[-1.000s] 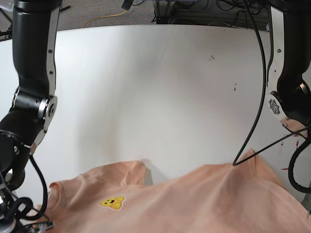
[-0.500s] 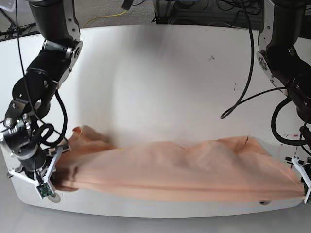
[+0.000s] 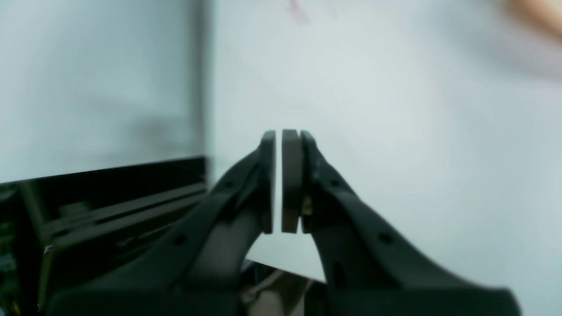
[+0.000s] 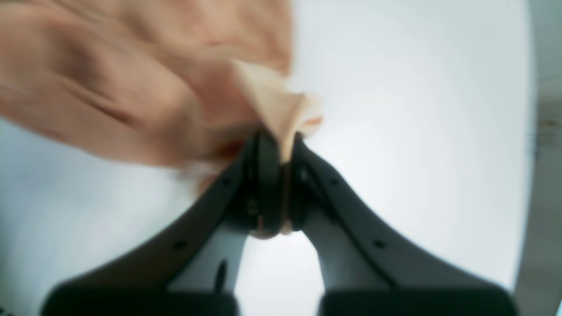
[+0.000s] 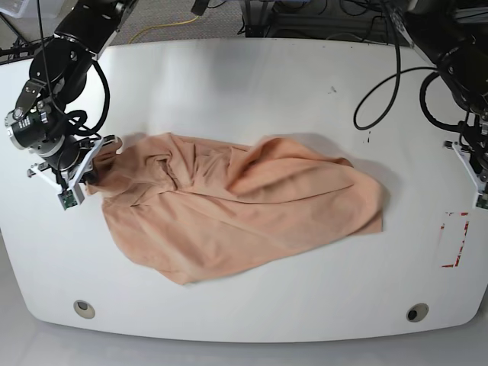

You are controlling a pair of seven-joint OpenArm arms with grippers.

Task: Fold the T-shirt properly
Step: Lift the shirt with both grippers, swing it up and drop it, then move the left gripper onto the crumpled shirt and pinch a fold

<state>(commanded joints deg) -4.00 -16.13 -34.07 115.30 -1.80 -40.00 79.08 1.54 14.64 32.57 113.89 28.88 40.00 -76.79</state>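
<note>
Peach T-shirt (image 5: 236,206) edge in right gripper (image 4: 281,149)

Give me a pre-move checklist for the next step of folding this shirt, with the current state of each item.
1. Right pincer has cloth: ok. It is shut on a pinch of the T-shirt, at the shirt's edge on the base view's left.
2. Left pincer has cloth: not ok. Shut with nothing between its pads, over bare table, off the shirt's other end.
3. Shirt lies flat: not ok. It is a crumpled, wrinkled heap with layers overlapping.
4. Shirt fully on the table: ok.
5. Collar and sleeves located: cannot tell. They are lost in the folds.
6. Which part the right pincer grips: cannot tell, wrist view is blurred.
</note>
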